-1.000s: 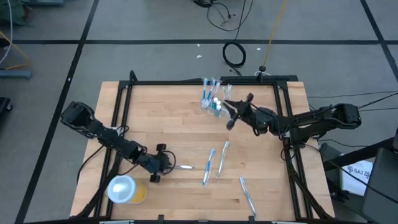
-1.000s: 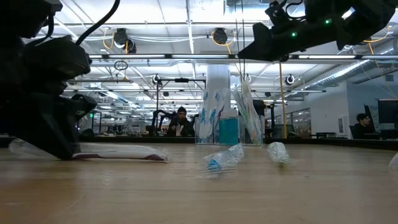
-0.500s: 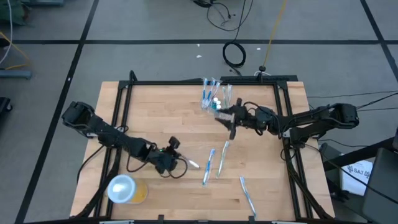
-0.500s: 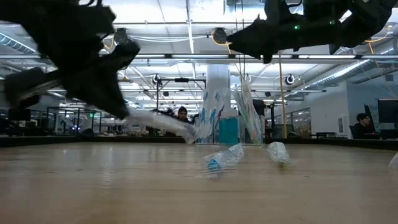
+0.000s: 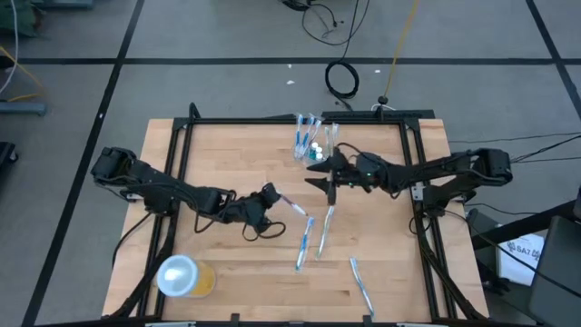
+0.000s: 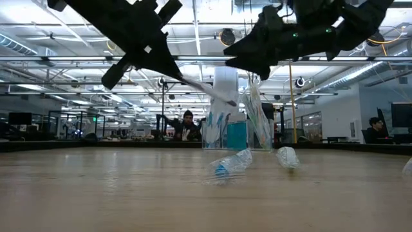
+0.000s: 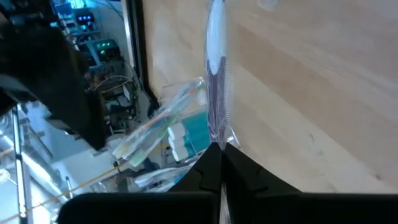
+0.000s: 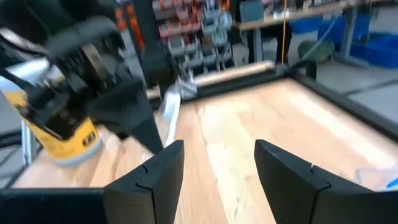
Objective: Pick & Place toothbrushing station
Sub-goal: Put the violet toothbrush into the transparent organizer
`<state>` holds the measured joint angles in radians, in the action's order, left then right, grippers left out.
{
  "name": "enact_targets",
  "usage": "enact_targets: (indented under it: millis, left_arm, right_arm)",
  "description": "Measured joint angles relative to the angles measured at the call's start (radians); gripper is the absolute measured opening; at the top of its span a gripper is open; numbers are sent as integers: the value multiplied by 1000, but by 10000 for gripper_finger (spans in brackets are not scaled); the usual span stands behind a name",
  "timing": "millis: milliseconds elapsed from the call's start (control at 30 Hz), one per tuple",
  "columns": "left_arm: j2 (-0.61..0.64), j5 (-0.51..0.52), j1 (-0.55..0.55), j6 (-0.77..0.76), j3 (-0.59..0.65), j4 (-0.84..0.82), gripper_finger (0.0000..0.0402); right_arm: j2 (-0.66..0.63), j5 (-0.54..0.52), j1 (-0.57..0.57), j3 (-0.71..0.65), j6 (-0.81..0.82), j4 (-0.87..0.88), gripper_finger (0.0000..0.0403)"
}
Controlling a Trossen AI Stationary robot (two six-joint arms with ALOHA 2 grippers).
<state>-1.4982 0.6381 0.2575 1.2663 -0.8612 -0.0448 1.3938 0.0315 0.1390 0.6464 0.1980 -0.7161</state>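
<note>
Wooden tabletop (image 5: 227, 163), black frame round it. Left gripper (image 5: 270, 196) mid-table, raised, fingers clamped on a slim wrapped white-and-purple toothbrush (image 5: 292, 205) pointing toward the small clear plastic cup (image 5: 309, 148) of toothbrushes at the far edge. Right gripper (image 5: 320, 170) just beside that cup, fingers apart, holding nothing. More wrapped toothbrushes (image 5: 314, 236) lie flat mid-table. Orange-yellow cup with white lid (image 5: 184, 276) near corner.
</note>
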Motion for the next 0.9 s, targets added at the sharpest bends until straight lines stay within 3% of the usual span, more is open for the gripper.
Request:
enact_targets:
  millis: [200,367,800,900]
  left_arm:
    - [0,23,0,34,0,22,3]
    - [0,101,10,33,0,30,7]
    - [0,131,31,127,1,141,5]
    - [0,141,27,123,1,152,10]
  right_arm:
    - [97,20,-1,95,0,81,190]
    - [180,214,-2,157,48,84,190]
    - [293,216,-2,256,131,76,190]
    - [293,264,0,260,135,69,189]
